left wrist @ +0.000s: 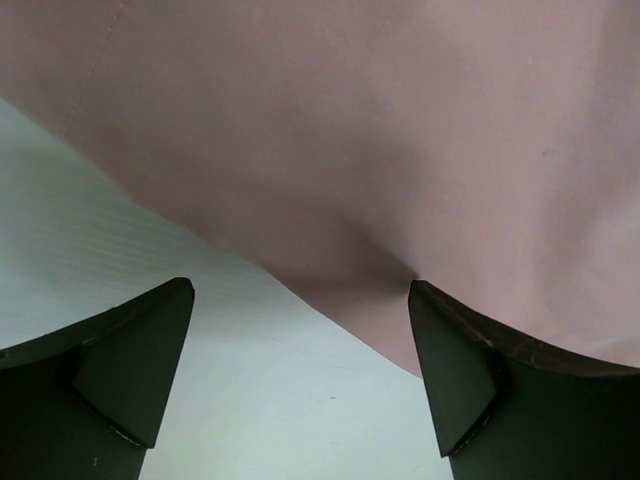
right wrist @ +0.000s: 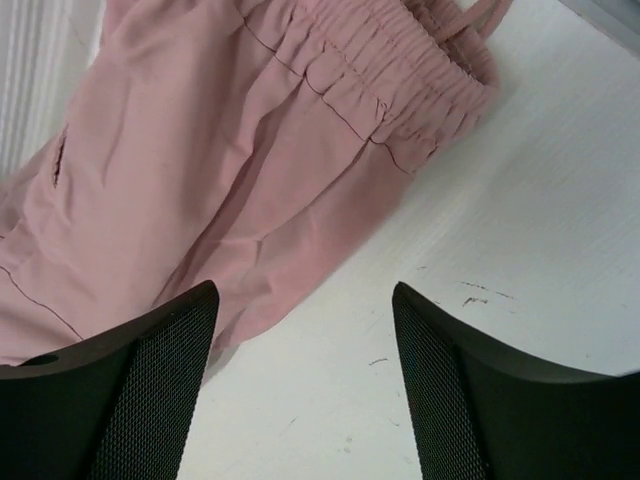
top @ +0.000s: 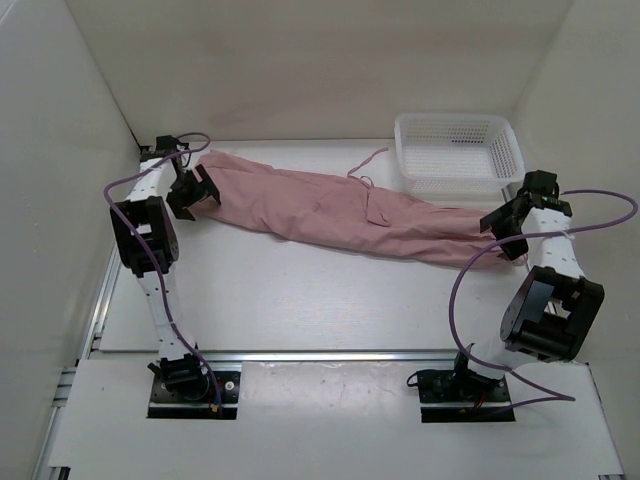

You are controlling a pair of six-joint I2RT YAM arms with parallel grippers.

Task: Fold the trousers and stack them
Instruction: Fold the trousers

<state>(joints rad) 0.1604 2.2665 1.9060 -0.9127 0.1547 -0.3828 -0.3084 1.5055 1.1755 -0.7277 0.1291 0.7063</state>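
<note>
The dusty-pink trousers (top: 340,210) lie stretched out across the table, from the far left to the right. My left gripper (top: 190,197) is open and empty at their left end. In the left wrist view it (left wrist: 300,285) hangs low over the fabric's edge (left wrist: 400,150), with the right finger over the cloth and the left finger over bare table. My right gripper (top: 505,225) is open and empty at their right end. The right wrist view (right wrist: 300,285) shows the gathered waistband (right wrist: 390,90) and a drawstring cord (right wrist: 475,20) ahead of the fingers. A thin cord (top: 365,165) trails off the far side.
A white perforated basket (top: 455,150) stands at the back right, just behind the trousers' right end. White walls enclose the table on the left, back and right. A metal rail (top: 330,355) runs along the near side in front of the arm bases.
</note>
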